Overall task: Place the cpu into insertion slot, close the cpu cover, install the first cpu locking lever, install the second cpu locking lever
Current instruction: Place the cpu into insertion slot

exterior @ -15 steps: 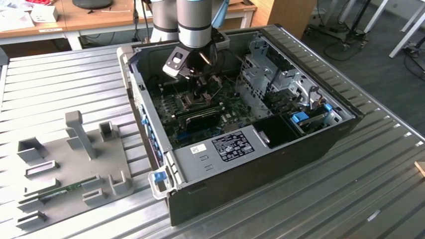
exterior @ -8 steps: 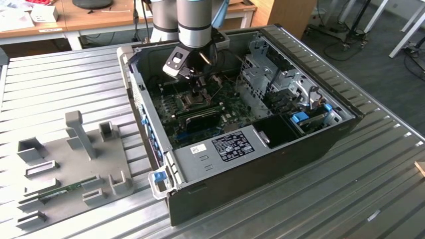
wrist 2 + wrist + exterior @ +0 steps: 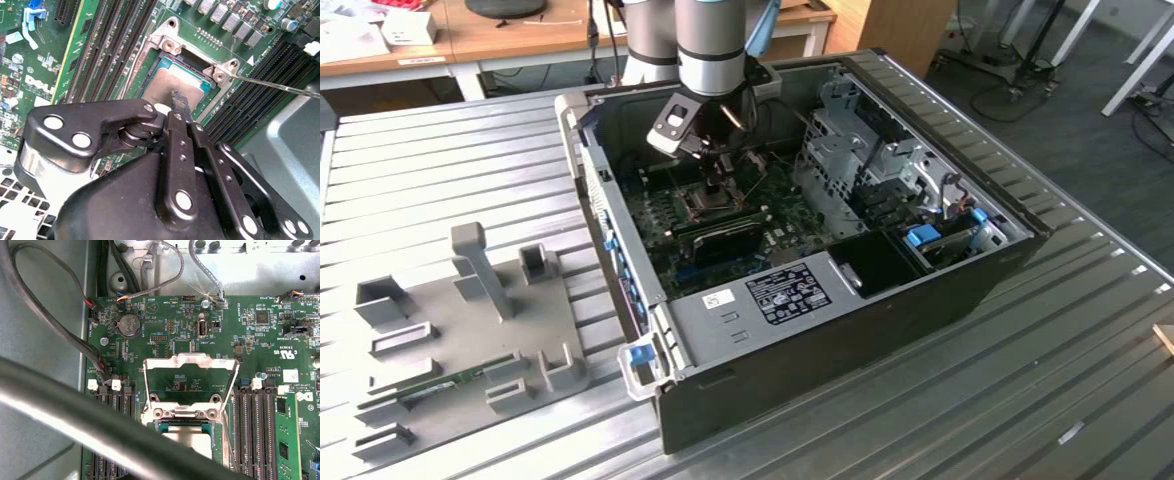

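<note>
End effector (image 3: 178,99) is tip-down right at the cpu (image 3: 167,80), touching it or just above; we cannot tell which, but the end effector is pressed together. The cpu lies flat inside the insertion slot (image 3: 169,42), near the middle of the motherboard (image 3: 165,315). We therefore judge the step in hand to be the seating of the chip, with the cover not yet down. To do it well we would keep the chip level and its corners square to the silvery rim. We would put no sideways load on it and let it rest under its own weight rather than push. Beyond the chip the cpu cover (image 3: 190,359) stands open and upright along one edge of the slot. We would keep clear of it and of the thin locking lever (image 3: 280,86) jutting past one slot corner. Count: one cpu, one slot, one cover, one lever we can make out for certain, two banks of memory slots (image 3: 252,425) flanking the slot. Farther out, one open computer case (image 3: 947,290) lies near the middle of the desk (image 3: 1067,400). One grey fixture plate (image 3: 467,345) lies by the desk's edge at the exterior view's left.
</note>
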`<state>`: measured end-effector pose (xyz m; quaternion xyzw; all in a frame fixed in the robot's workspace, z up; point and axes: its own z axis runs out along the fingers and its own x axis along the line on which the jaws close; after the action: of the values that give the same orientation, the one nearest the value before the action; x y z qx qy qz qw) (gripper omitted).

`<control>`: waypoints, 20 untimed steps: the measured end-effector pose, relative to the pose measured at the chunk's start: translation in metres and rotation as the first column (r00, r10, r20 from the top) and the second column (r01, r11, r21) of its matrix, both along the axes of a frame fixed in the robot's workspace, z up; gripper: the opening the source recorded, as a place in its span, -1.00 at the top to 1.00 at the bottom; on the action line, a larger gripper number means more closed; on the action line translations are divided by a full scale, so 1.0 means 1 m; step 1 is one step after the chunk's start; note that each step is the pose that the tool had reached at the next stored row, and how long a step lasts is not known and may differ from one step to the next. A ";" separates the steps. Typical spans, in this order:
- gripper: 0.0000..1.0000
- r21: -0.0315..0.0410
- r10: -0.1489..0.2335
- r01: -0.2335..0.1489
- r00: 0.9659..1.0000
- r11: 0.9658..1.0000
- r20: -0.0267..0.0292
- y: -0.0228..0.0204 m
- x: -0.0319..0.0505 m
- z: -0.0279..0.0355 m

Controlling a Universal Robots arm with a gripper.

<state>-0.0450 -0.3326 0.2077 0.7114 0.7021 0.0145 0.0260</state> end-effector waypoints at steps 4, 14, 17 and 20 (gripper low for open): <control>0.80 0.000 0.000 0.000 1.000 1.000 0.000 0.0000 0.0000 -0.0007; 0.80 0.000 0.000 0.000 1.000 1.000 0.000 0.0000 0.0000 -0.0021; 0.80 0.000 0.000 0.000 1.000 1.000 0.000 0.0001 0.0001 -0.0030; 0.80 0.000 0.000 0.000 1.000 1.000 0.000 0.0000 0.0000 -0.0037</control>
<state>-0.0450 -0.3326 0.2039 0.7114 0.7021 0.0144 0.0261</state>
